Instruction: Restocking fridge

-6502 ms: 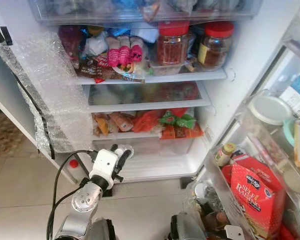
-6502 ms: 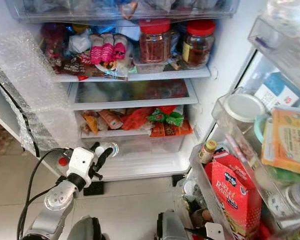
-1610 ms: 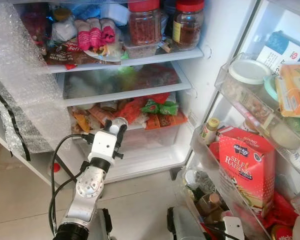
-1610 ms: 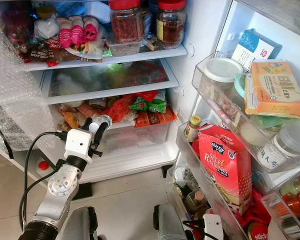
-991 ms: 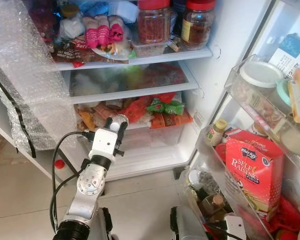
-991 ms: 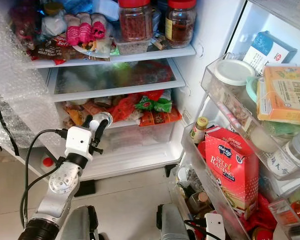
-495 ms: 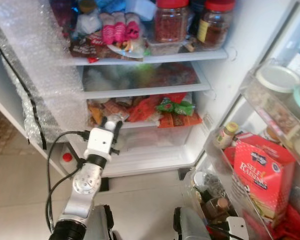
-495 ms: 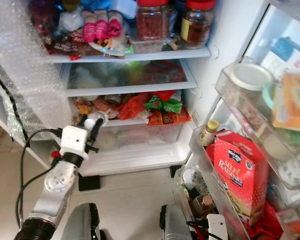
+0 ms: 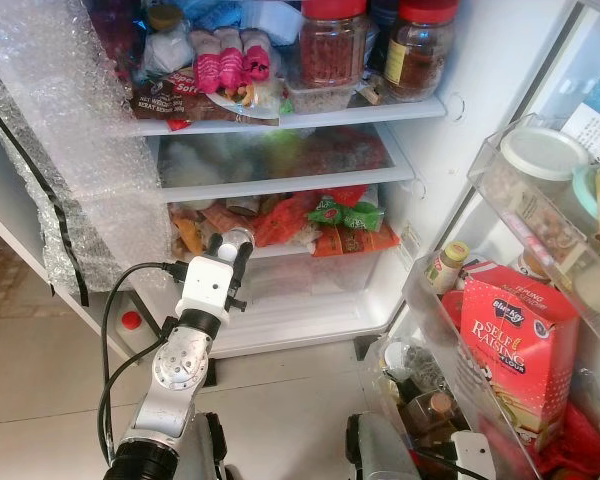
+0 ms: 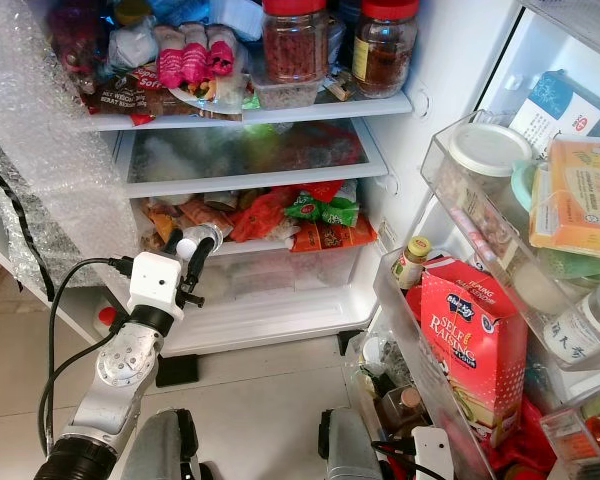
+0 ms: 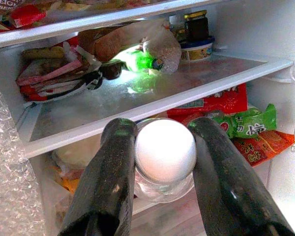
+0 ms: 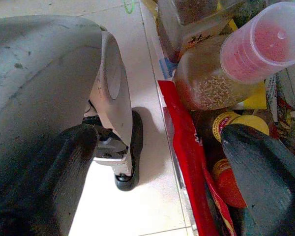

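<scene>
My left gripper (image 9: 230, 241) is raised in front of the open fridge, level with the front edge of the snack-packet shelf (image 9: 320, 226). It is shut on a small clear container with a white lid (image 11: 165, 150), one black finger (image 11: 110, 172) on each side. In the left wrist view a glass shelf (image 11: 137, 96) lies just beyond it, with a green bottle (image 11: 140, 61) and wrapped food at the back. My right gripper (image 12: 160, 142) hangs low beside the door's bottom rack, its fingers wide apart and holding nothing.
Two red-lidded jars (image 9: 330, 45) and pink packets (image 9: 230, 55) crowd the top shelf. A clear drawer (image 9: 310, 285) sits below the snacks. The door rack on the right holds a red flour box (image 9: 515, 345) and bottles. Bubble wrap (image 9: 70, 150) hangs on the left.
The head view has swung and shifted. My left gripper, still shut on the white-lidded container, has stayed at about the height of the snack shelf's edge.
</scene>
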### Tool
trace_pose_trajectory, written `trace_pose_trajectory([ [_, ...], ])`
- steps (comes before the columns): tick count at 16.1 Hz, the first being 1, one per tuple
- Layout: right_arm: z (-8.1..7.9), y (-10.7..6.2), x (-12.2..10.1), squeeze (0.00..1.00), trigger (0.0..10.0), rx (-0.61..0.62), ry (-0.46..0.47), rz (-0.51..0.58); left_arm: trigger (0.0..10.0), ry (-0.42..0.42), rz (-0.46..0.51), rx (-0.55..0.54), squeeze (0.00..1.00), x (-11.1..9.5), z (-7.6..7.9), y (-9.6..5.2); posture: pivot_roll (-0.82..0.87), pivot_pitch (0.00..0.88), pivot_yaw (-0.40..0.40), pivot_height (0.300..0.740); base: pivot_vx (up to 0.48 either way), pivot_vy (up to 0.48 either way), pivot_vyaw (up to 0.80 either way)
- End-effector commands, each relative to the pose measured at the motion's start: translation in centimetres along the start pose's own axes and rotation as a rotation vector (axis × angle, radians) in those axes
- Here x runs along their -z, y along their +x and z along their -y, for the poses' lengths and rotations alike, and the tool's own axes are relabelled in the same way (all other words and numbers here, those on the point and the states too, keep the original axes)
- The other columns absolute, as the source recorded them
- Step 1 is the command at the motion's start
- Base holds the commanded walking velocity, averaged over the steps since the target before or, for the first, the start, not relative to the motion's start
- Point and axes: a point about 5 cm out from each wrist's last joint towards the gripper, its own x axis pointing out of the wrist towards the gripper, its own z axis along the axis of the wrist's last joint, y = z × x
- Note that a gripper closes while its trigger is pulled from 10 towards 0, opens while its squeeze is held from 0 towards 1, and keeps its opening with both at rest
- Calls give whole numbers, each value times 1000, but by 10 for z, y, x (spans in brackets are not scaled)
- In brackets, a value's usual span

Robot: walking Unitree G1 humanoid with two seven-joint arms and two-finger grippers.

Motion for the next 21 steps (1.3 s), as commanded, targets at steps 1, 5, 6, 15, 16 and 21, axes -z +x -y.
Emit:
trace_pose_trajectory([
  [1,-8,0,8,0,10000,-32,2,-28,10000,19,20,6,0,-4,0,4,-193,107,-29,606,0,0,0],
  [5,-8,0,8,0,10000,-34,-6,-29,10000,19,19,9,0,-3,0,3,-195,97,-25,606,0,0,0],
  [6,-8,0,8,0,10000,-34,-6,-29,10000,20,18,10,0,-3,0,4,-194,94,-24,606,0,0,413],
  [15,-9,1,8,0,10000,-36,21,-29,10000,22,17,9,0,-3,1,5,-190,104,-26,606,0,0,0],
  [16,-9,1,8,0,10000,-36,21,-29,10000,22,17,9,0,-3,1,5,-190,104,-26,606,0,0,0],
  [21,-8,1,7,0,10000,-36,19,-30,10000,20,22,0,0,-4,1,6,-196,107,-32,606,0,0,0],
])
